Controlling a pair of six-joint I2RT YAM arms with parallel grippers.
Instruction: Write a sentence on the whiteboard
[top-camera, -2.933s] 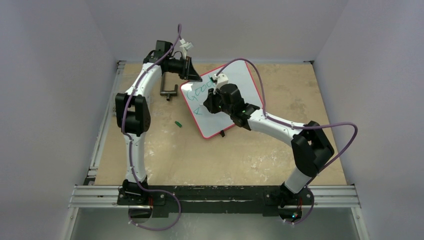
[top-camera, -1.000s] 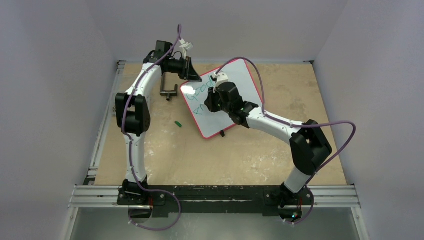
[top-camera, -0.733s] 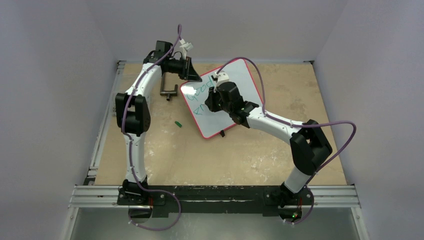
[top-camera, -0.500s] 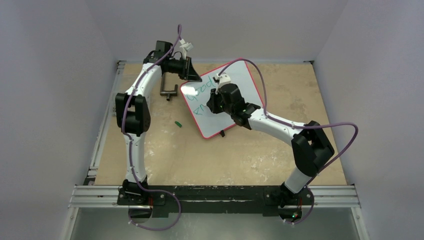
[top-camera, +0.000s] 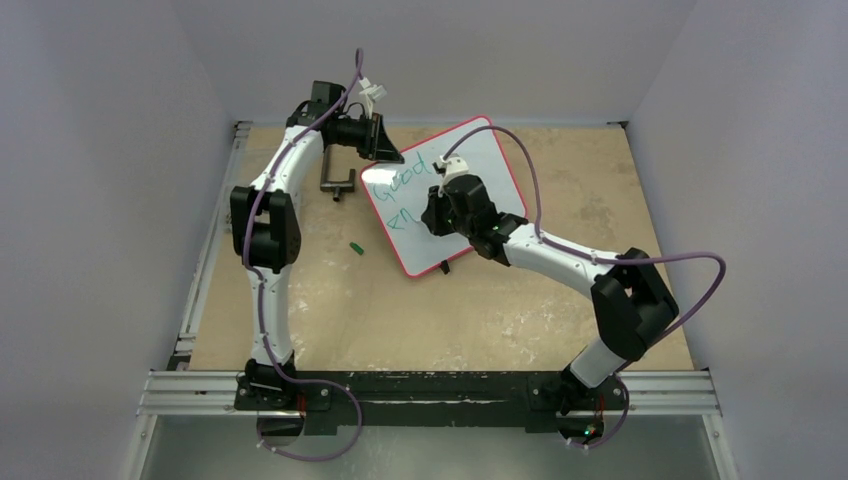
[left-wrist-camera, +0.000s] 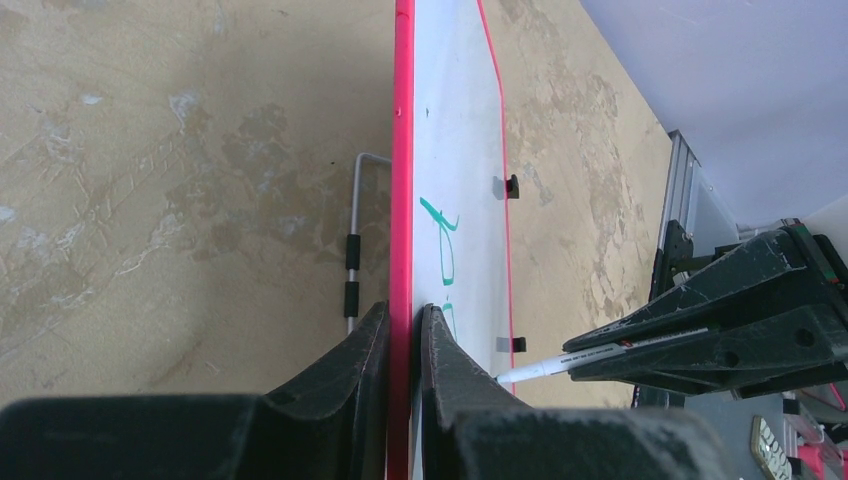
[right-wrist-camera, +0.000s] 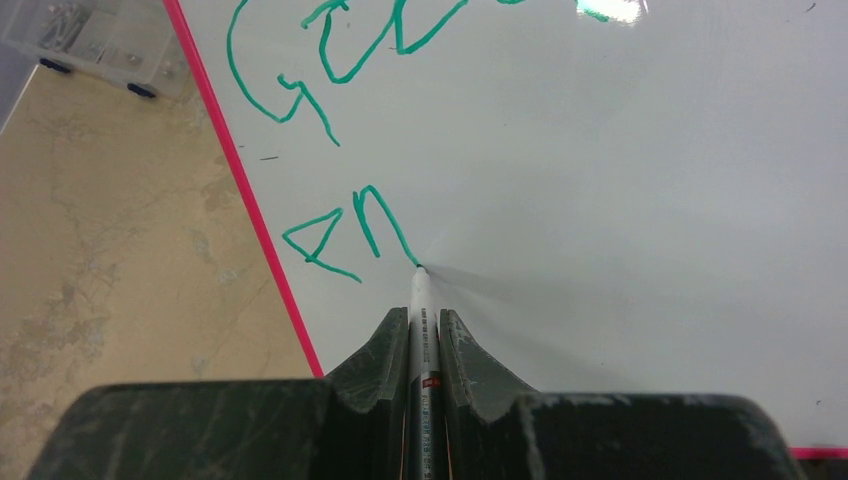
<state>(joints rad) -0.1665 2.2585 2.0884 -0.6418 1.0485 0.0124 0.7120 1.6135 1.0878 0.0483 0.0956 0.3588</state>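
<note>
1. I have the whiteboard (top-camera: 490, 160) at the far middle of the surface (top-camera: 400, 310), turned at a slant in the top view, with its red frame visible all round.
2. The left claw (left-wrist-camera: 403, 312) is pinched shut on the board's red edge. One finger is on the written face and the other is behind it, at the far-left corner in the top view.
3. The right claw (right-wrist-camera: 424, 315) is clamped tight on a white marker (right-wrist-camera: 421, 300), whose barrel runs straight out between the fingers.
4. The marker tip is touching the board right at the tail of the last green stroke.
5. The sentence (top-camera: 405, 185) is on the left part of the board in green. I read "Good" on the upper line and "En" on the line below, and the rest of the white face is bare.
6. From the left wrist I see the marker (left-wrist-camera: 560, 362) coming in from the right, and two small black clip feet (left-wrist-camera: 512, 185) on the board's far edge.
7. A small green piece (top-camera: 354, 247) lies on the surface left of the board, well apart from it and too small for me to identify.
8. A dark metal bracket (top-camera: 338, 183) sits just left of the board, under the left arm.
</note>
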